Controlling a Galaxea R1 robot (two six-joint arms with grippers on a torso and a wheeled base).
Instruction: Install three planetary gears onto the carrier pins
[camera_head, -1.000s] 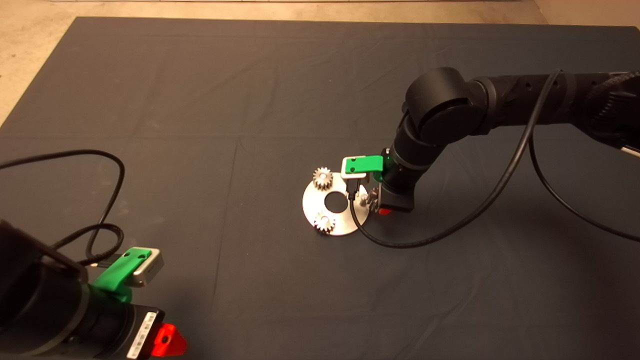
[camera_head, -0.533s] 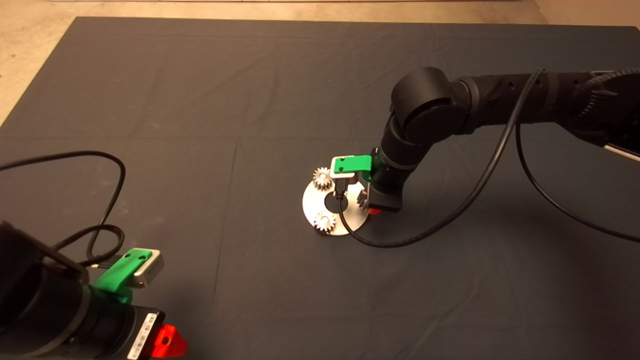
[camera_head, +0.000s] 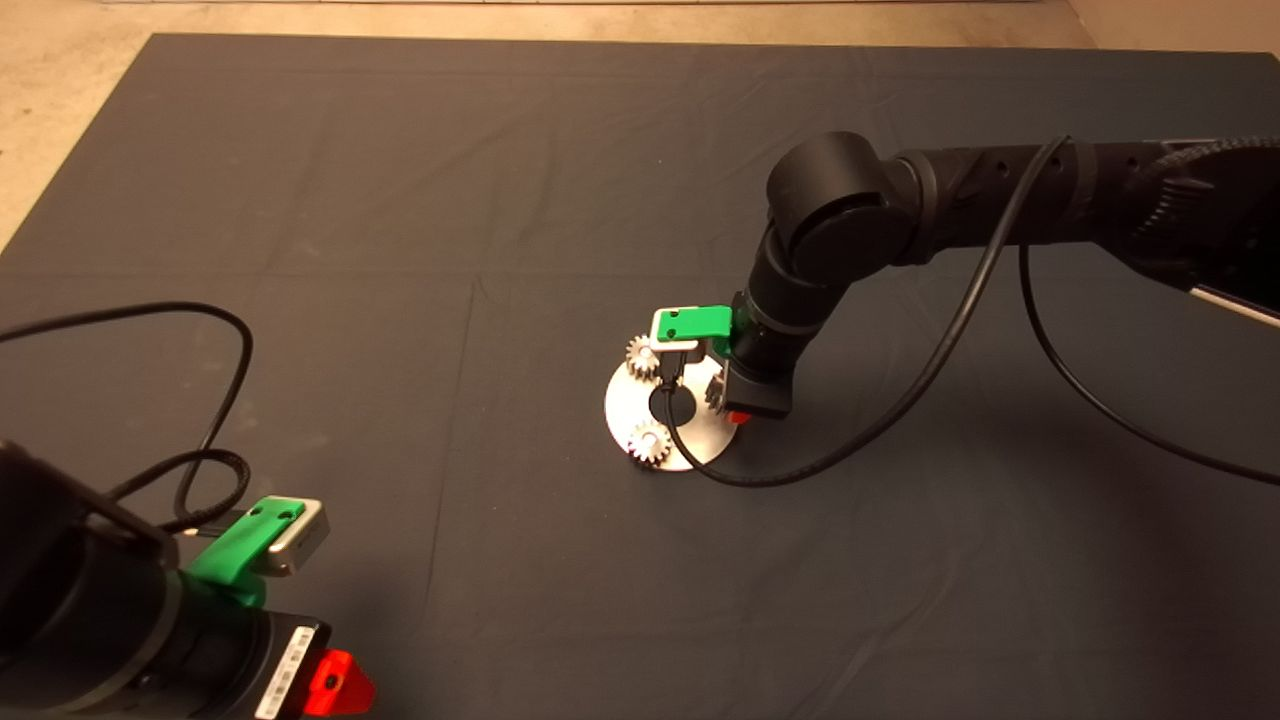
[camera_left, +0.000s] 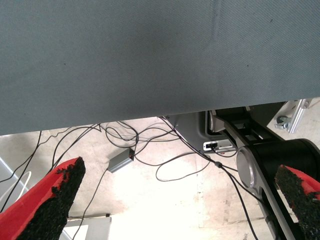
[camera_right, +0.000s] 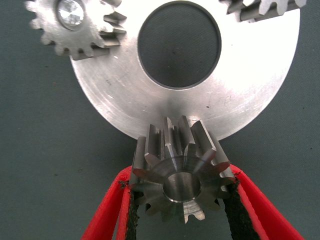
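- While the left gripper (camera_head: 335, 685) waits at the lower left edge of the head view, the right arm reaches in from the right side and bends down over the carrier disc (camera_head: 625, 410) near the middle of the mat (camera_head: 400, 200).
- Left gripper: its red fingers (camera_left: 47, 205) stand wide apart with nothing between them; its wrist view shows the mat's edge and, beyond it, floor with loose cables (camera_left: 165, 160) and a small grey box (camera_left: 121, 160).
- Right gripper (camera_right: 182, 200): clamped on the third planetary gear (camera_right: 181, 172), a black pad pressed against the teeth on each side.
- The held gear, seen in the right wrist view, overlaps the disc's (camera_right: 125, 95) rim on the side nearest the gripper; its bore looks open and dark grey. Whether it touches the disc cannot be told.
- No pin is visible under the held gear; that part of the disc is hidden by it.
- Two other gears already sit on the disc: the seated gear (camera_right: 75, 25) has a shiny pin end showing in its centre, and the second seated gear (camera_right: 262, 9) is cut off by the picture edge.
- From above, those two show as one gear at the far-left rim (camera_head: 643, 355) and one at the near rim (camera_head: 650, 442), on either side of the round centre hole (camera_head: 668, 404).
- A black cable (camera_head: 850, 440) loops from the right wrist across the mat.
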